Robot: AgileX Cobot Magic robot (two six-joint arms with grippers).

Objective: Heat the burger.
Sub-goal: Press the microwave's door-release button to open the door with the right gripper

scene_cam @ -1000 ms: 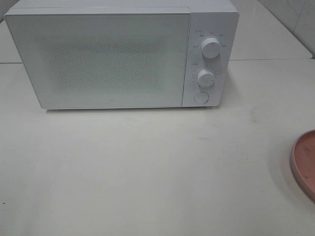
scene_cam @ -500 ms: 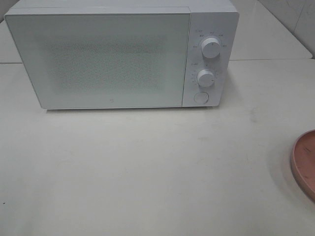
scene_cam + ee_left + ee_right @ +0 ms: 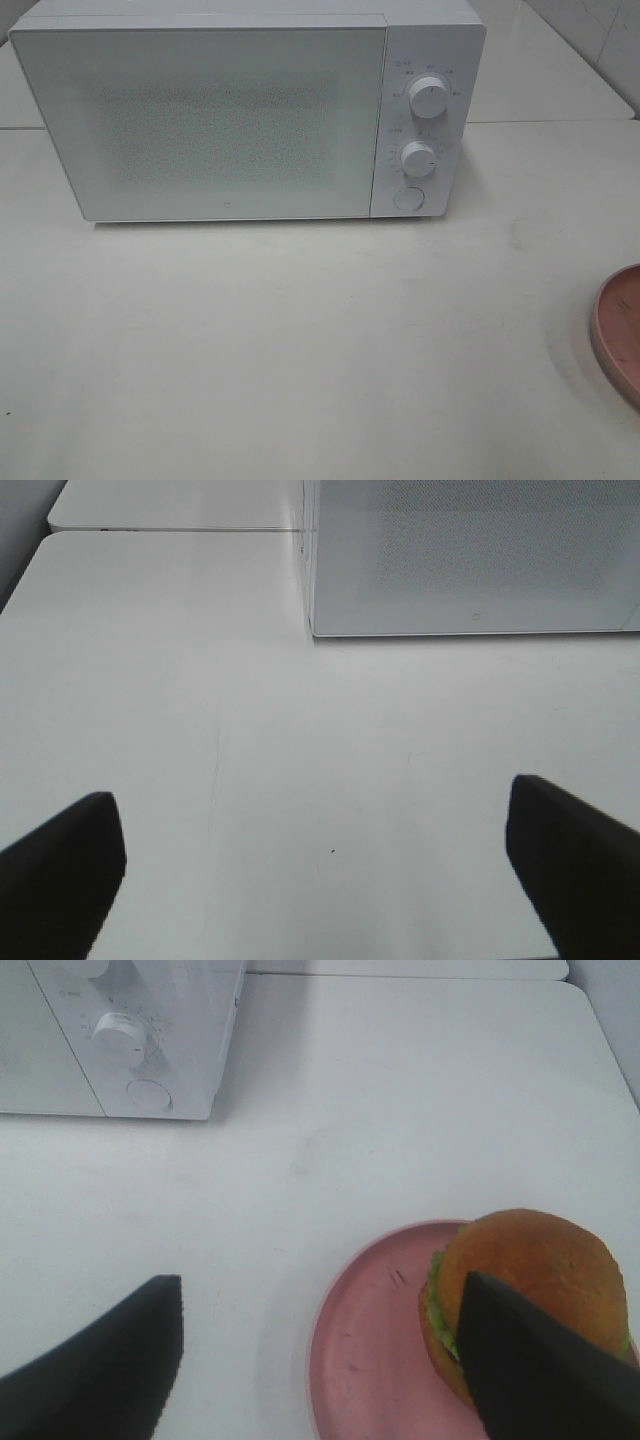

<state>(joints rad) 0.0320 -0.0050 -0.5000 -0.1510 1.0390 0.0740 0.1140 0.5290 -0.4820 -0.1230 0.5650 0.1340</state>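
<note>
Well, both claws wide, burger sitting on its plate.
My left claw (image 3: 315, 825) gapes wide above the bench (image 3: 300, 340), near the shut microwave (image 3: 220, 120). My right claw (image 3: 322, 1300) is spread wide too, gripping nothing. One finger crosses in front of the burger (image 3: 530, 1260), which rests on the pink plate (image 3: 370, 1350) off to the microwave's right.

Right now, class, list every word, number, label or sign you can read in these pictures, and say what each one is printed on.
Nothing here can be read as text.
Marks around the upper knob of the microwave: too small and blurred.
Marks around the lower knob: too blurred.
Tiny mark low on the door: too small.
Pink plate and burger: no writing visible.
</note>
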